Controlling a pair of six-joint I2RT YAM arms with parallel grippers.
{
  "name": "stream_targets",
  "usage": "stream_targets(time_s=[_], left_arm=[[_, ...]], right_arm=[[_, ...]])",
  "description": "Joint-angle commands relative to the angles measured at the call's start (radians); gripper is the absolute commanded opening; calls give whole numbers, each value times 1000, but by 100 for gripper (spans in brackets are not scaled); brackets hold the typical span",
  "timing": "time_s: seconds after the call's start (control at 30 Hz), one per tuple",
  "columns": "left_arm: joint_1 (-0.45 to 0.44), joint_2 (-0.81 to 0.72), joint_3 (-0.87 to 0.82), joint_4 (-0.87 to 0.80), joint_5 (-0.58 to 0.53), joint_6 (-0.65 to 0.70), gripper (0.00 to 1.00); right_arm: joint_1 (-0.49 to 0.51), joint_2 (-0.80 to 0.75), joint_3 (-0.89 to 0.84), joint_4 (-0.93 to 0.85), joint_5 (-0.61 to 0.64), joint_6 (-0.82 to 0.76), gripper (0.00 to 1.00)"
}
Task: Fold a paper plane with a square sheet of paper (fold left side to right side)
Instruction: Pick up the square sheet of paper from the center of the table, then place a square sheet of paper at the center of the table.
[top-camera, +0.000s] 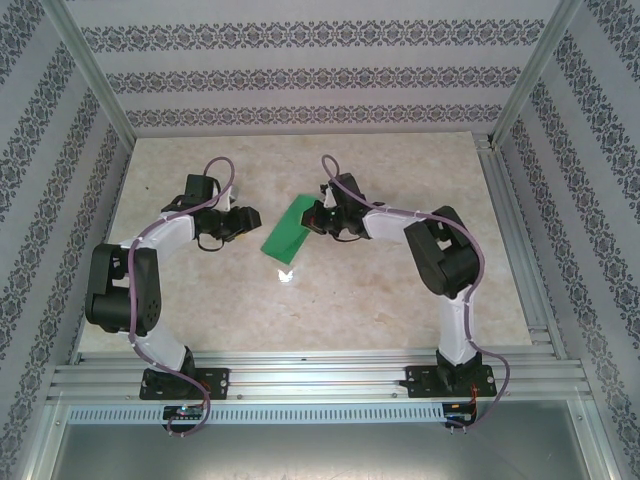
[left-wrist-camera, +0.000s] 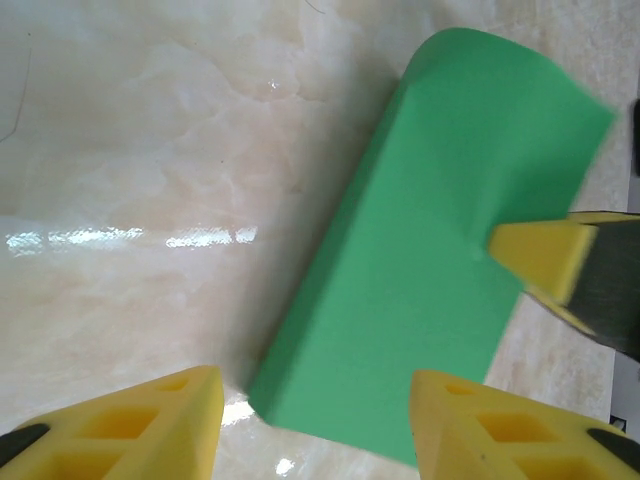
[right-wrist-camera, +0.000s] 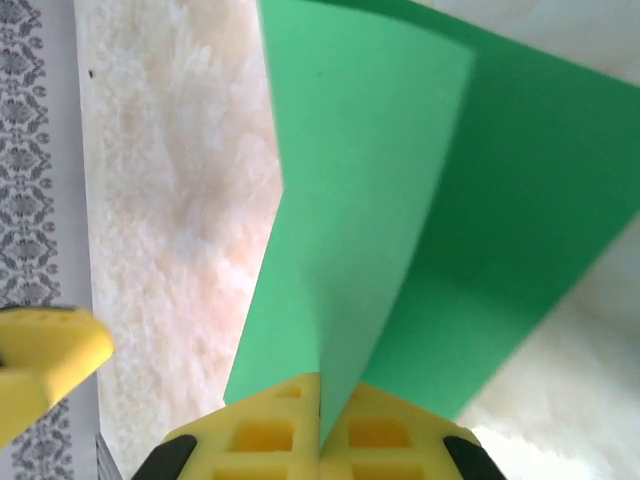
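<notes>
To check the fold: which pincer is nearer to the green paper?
Right. The right pincer is shut on the paper; the left pincer is open, just left of it.

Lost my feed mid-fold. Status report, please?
Right gripper shut on green sheet, edge lifted. Left gripper open, beside it. Sheet bent over, not creased flat. Nothing in the way.

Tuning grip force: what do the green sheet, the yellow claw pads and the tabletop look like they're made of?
Green sheet: thin matte paper, likely; it bends in a smooth curl without cracking.
Claw pads: yellow moulded or printed plastic or rubber, cannot tell which; square hollow cells show.
Tabletop: glossy marble-look surface, beige veining with sharp light reflections; stone or laminate unclear.
</notes>
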Motion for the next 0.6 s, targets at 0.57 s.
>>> stream_targets(time_s=[0.57], left_arm=[[13,-17,13,-42,10,51,52]], right_arm=[[-236,-406,50,-801,-148,-462,0]])
